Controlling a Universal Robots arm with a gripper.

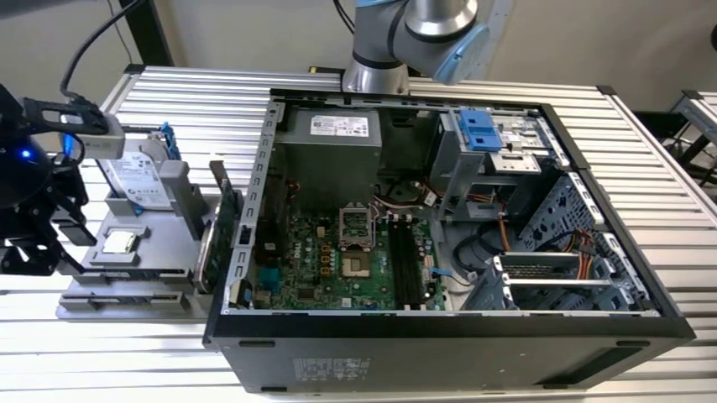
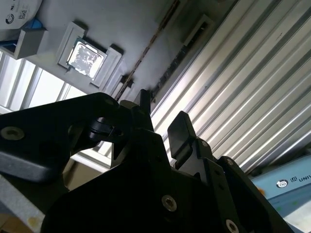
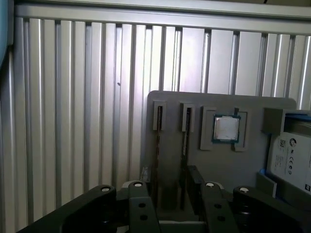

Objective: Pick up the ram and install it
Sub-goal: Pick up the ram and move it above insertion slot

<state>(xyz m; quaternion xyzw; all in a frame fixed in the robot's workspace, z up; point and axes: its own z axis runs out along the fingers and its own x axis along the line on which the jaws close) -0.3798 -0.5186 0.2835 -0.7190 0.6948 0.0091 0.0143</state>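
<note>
Alu table (image 1: 650, 151) w/ PC case (image 1: 448, 361), grey parts tray (image 1: 134, 306).

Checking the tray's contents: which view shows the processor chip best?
The first wrist view: the processor chip sits square-on in its tray pocket. The second wrist view shows it slanted and glary; the exterior view shows it far off.

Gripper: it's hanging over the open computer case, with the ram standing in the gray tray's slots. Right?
Not quite. The exterior view shows the gripper hanging over the gray tray, to the exterior view's left of the computer case, not over the case. The ram does stand in the tray's slots, as the first wrist view shows.
</note>
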